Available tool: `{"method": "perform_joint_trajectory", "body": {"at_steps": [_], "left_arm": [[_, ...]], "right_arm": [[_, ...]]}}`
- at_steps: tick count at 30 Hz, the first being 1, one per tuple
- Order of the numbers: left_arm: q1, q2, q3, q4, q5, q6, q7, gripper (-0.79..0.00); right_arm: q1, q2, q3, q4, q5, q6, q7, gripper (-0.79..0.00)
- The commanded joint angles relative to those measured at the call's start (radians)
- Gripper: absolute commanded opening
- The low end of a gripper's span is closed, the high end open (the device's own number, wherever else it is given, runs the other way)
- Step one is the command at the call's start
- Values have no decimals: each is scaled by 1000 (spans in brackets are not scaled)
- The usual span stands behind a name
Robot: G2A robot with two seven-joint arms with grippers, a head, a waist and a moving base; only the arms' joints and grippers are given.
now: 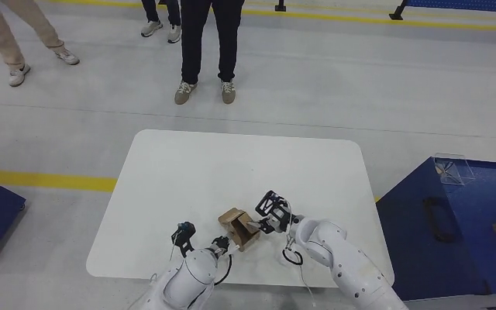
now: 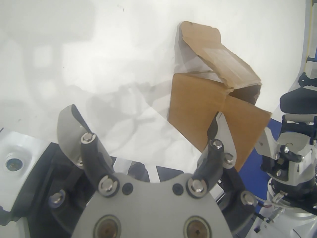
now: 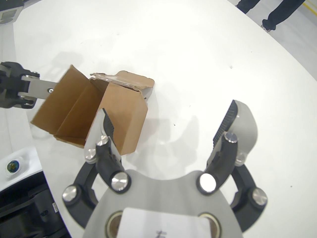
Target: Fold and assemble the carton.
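A brown carton (image 1: 239, 227) lies on its side near the front edge of the white table (image 1: 232, 163), part unfolded, with loose flaps and a torn taped flap. In the left wrist view the carton (image 2: 198, 100) has one open flap resting against one finger (image 2: 223, 130) of my left gripper (image 2: 146, 125), which is open. My right gripper (image 3: 171, 120) is also open beside the carton (image 3: 99, 107), with one finger (image 3: 106, 125) against its outer wall. In the top view the left gripper (image 1: 220, 245) and right gripper (image 1: 267, 217) flank the carton.
A blue cabinet (image 1: 442, 225) stands off the table's right side. The table's middle and far half lie bare. The carton sits close to the front edge.
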Motion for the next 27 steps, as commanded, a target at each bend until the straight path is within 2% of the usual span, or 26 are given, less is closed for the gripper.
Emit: {"method": "perform_joint_trajectory", "body": {"at_steps": [1, 5, 9, 13, 20, 27], "left_arm": [[-6, -15, 1, 21, 15, 0, 0, 0], [-1, -46, -15, 19, 42, 0, 24, 0], [39, -79, -58, -39, 33, 0, 93, 0], [74, -110, -59, -86, 35, 0, 144, 0], [14, -166, -19, 25, 109, 0, 134, 0], [-5, -218, -38, 99, 197, 0, 83, 0]], "right_arm": [[4, -3, -7, 9, -3, 6, -3, 0], [12, -9, -16, 26, -9, 13, -7, 0], [19, -13, -11, 28, -22, 36, -19, 0], [19, -8, 22, 12, -29, 52, -28, 0], [-15, 6, 86, -35, -10, 22, -8, 0], [-24, -1, 55, -21, -33, 14, 3, 0]]}}
